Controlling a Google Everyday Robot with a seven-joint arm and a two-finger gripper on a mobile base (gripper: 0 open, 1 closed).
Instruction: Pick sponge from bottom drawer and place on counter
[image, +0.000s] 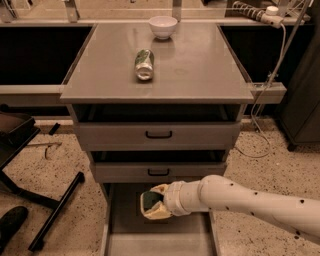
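The bottom drawer (125, 235) is pulled out, showing its flat grey floor. My gripper (152, 202) reaches in from the right on a white arm, above the drawer floor and just below the middle drawer front. Its pale yellow fingers (159, 214) are shut on the small dark green sponge (150, 200), held between the pads. The counter (200, 70) is the grey top of the cabinet, well above the gripper.
A green-and-silver can (144, 64) lies on its side on the counter, with a white bowl (163, 26) behind it. Two upper drawers with black handles (158, 134) are slightly open. A black chair base (45, 200) stands on the floor at left.
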